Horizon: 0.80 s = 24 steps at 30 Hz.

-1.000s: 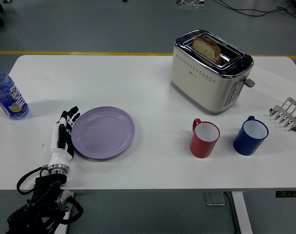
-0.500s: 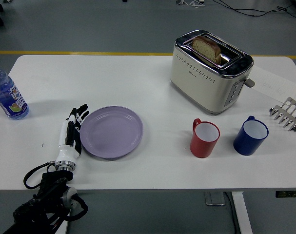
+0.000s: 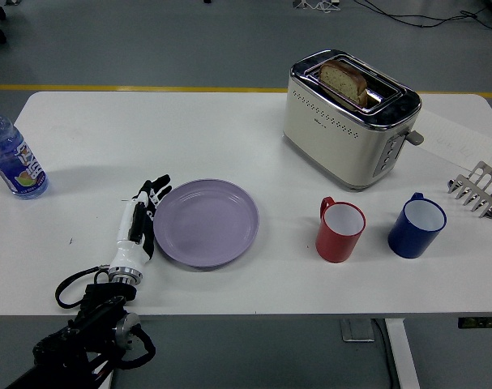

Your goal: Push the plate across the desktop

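The left hand's fingers (image 3: 151, 197) are stretched out straight and close together, grasping nothing, their inner side pressed against the left rim of the lilac plate (image 3: 207, 222). The left hand (image 3: 138, 225) stands edge-on to the table (image 3: 148, 130), white palm section running back to a wrist ring, with the black arm trailing down off the near table edge. Right of the plate stand a red mug (image 3: 340, 230) and a blue mug (image 3: 416, 225); a toaster (image 3: 348, 118) sits beyond.

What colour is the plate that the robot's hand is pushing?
Pale purple plate, seen in the head view.
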{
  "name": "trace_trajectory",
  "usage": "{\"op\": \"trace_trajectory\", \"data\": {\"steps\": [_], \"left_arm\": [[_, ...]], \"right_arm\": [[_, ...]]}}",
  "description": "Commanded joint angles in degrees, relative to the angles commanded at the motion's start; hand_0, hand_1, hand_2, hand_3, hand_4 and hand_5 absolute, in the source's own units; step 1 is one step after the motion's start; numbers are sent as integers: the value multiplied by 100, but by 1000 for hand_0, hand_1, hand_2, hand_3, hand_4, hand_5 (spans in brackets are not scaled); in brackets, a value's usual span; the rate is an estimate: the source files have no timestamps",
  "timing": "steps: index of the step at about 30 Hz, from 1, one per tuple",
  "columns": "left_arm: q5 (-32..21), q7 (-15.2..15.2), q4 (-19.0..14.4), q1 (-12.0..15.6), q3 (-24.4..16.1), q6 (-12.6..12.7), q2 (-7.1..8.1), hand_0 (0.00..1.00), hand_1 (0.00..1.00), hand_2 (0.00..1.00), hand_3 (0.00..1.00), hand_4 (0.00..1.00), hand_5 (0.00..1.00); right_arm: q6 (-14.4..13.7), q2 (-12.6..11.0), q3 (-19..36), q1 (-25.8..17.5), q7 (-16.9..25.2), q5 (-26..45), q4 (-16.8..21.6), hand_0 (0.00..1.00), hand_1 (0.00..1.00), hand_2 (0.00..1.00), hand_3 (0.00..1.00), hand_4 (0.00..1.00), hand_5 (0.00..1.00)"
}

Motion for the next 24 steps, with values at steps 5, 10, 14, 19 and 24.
{"op": "trace_trajectory", "data": {"steps": [5, 10, 14, 19, 24], "left_arm": [[-172, 0, 13, -110, 315, -32, 0, 862, 866, 871, 744, 471, 963], [-322, 0, -35, -182, 610, -59, 0, 861, 866, 871, 745, 470, 959], [-384, 0, -70, -237, 757, -64, 0, 861, 866, 871, 745, 470, 959], [-457, 0, -114, -344, 1027, -74, 0, 861, 865, 871, 746, 473, 963], [-475, 0, -140, -409, 1267, -85, 0, 861, 865, 873, 753, 473, 963]], "right_arm": [[4, -6, 0, 2, -6, -31, 0, 519, 487, 598, 545, 217, 251], [-10, -21, -23, 9, 3, -2, 0, 521, 487, 598, 546, 218, 252], [-6, -27, -5, 14, -3, -39, 0, 521, 487, 598, 546, 218, 252], [-1, -33, 8, 13, -8, -81, 0, 522, 487, 598, 546, 219, 253], [0, -33, 22, 11, -6, -107, 0, 522, 487, 598, 546, 219, 253]]}}
